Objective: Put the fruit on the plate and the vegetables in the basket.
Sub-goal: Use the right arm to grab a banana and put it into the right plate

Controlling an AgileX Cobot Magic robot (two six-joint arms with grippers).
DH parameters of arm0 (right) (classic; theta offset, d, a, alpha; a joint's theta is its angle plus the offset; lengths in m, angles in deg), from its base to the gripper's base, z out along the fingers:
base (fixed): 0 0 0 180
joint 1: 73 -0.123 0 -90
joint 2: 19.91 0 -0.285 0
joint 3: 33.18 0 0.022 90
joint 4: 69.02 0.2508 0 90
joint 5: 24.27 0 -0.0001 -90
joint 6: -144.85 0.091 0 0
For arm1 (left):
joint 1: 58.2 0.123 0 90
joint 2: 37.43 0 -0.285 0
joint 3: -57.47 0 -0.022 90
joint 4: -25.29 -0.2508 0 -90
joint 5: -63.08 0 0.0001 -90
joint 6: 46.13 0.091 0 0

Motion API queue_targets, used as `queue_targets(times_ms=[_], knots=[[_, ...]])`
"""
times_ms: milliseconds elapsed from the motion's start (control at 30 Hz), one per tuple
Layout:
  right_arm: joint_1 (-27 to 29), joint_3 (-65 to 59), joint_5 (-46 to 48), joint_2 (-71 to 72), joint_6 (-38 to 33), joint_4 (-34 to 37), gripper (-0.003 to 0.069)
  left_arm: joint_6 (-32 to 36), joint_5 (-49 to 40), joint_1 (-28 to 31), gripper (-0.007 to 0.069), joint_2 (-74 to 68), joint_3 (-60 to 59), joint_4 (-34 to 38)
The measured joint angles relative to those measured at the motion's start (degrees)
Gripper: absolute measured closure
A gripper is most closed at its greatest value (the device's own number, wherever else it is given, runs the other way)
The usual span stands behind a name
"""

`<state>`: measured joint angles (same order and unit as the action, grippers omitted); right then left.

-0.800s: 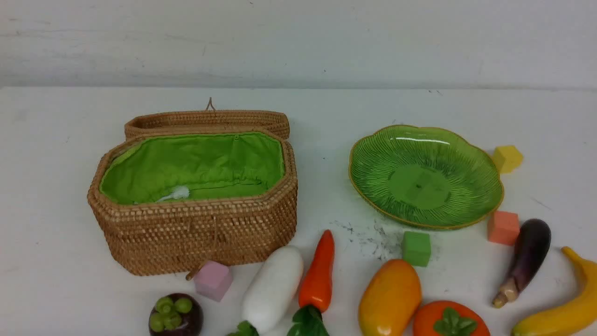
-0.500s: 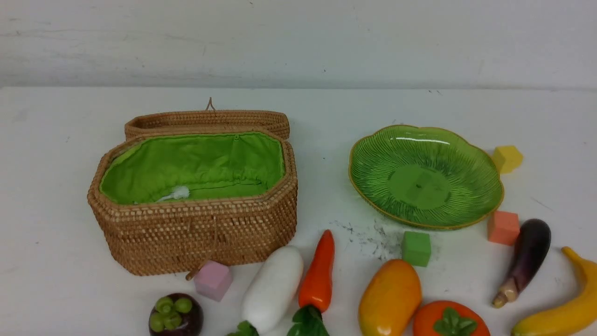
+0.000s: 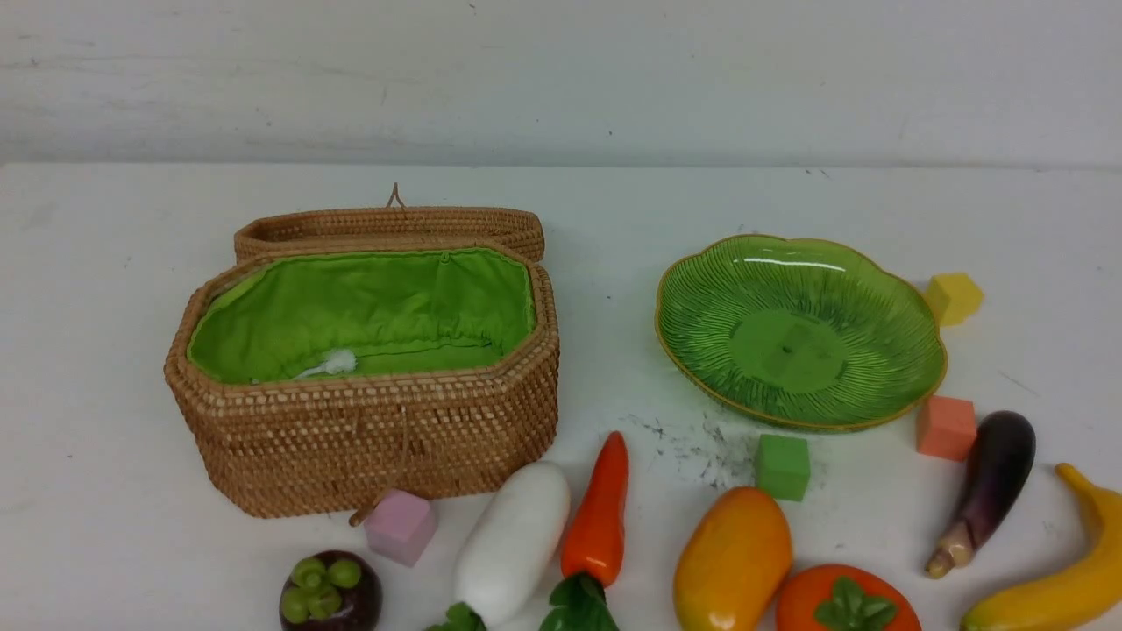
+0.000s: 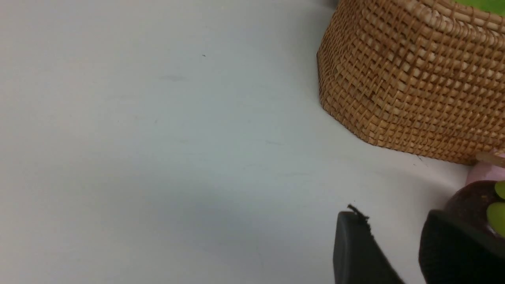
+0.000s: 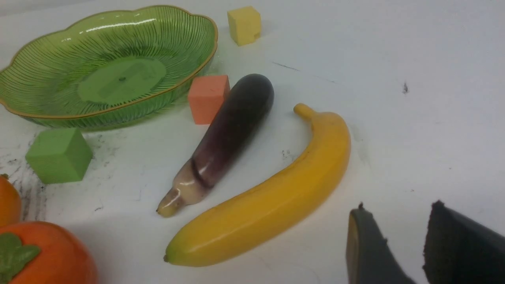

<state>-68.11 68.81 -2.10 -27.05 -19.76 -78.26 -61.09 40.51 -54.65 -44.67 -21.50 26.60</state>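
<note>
The open wicker basket [image 3: 364, 438] with green lining stands left, and the green plate [image 3: 789, 342] stands right; both hold nothing. Along the near edge lie the mangosteen [image 3: 330, 593], white radish [image 3: 513, 543], carrot [image 3: 599, 517], mango [image 3: 732, 561], persimmon [image 3: 846, 600], eggplant [image 3: 986, 486] and banana [image 3: 1061, 578]. My left gripper [image 4: 392, 215] is open over bare table, just beside the mangosteen [image 4: 473, 201] and near the basket [image 4: 414, 86]. My right gripper [image 5: 399, 209] is open and holds nothing, a short way from the banana [image 5: 276, 201] and eggplant [image 5: 232, 134]. Neither arm shows in the front view.
Foam cubes lie among the toys: pink [image 3: 401, 526] by the basket's front, green [image 3: 783, 466] and orange [image 3: 946, 427] at the plate's near rim, yellow [image 3: 954, 298] behind it. The basket's lid [image 3: 390, 226] lies folded back. Dark scuff marks [image 3: 701, 447] mark the table.
</note>
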Motion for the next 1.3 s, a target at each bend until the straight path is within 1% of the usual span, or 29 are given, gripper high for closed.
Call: queue_targets(times_ms=[1167,1233,1300], knots=[[0.0,0.0,-0.2,0.0,0.0,0.0,0.0417,0.0,0.0,0.0,0.0386,0.0,0.0,0.0],[0.0,-0.1,-0.9,0.0,0.0,0.0,0.0417,0.0,0.0,0.0,0.0386,0.0,0.0,0.0],[0.0,-0.6,-4.2,0.0,0.0,0.0,0.0417,0.0,0.0,0.0,0.0386,0.0,0.0,0.0]])
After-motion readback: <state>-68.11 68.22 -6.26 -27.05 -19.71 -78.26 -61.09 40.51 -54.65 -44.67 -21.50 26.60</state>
